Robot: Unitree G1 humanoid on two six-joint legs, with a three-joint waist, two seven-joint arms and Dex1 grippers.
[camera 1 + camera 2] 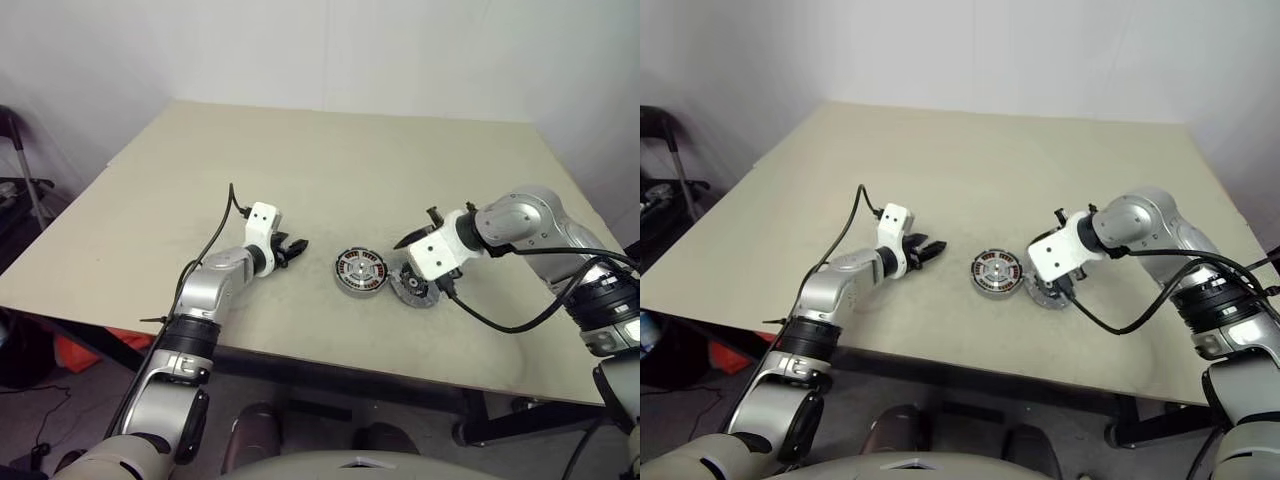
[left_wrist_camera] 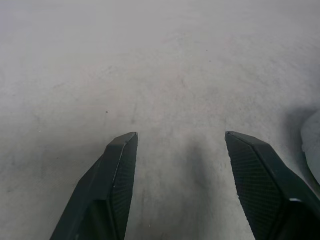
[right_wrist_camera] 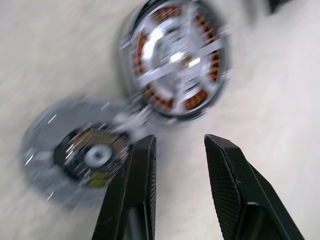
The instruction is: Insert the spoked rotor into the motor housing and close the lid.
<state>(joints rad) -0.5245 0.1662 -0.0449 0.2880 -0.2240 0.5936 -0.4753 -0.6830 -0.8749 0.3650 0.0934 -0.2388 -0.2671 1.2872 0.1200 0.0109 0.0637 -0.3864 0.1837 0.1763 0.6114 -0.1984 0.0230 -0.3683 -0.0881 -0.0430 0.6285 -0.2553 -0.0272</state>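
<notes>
Left gripper (image 1: 298,246) low over the beige desk (image 1: 330,160), pointing toward the middle, its two black fingers (image 2: 117,170) spread apart with bare desk surface between them, pinching nothing. Just to its right, apart from the fingertips, the motor housing (image 1: 361,272) flat on the desk near the front edge, copper-brown windings ringed around a silvery hub. Silvery spokes across the housing's top in the right wrist view (image 3: 175,57), so the spoked rotor seemingly seated inside, though blurred; hard to tell for sure. Immediately right of the housing, touching or nearly touching its rim, the lid (image 1: 415,290), a grey disc lying flat with a dark centre and pale hub (image 3: 82,155). Above the lid, tilted steeply downward, the right gripper (image 3: 177,145), partly hidden in the head views behind its white wrist block. Right gripper fingers (image 3: 142,175) parted by a narrow gap, empty, desk surface visible between them, tips hovering near where lid and housing meet. Black cable looping from the right wrist across the desk front.
</notes>
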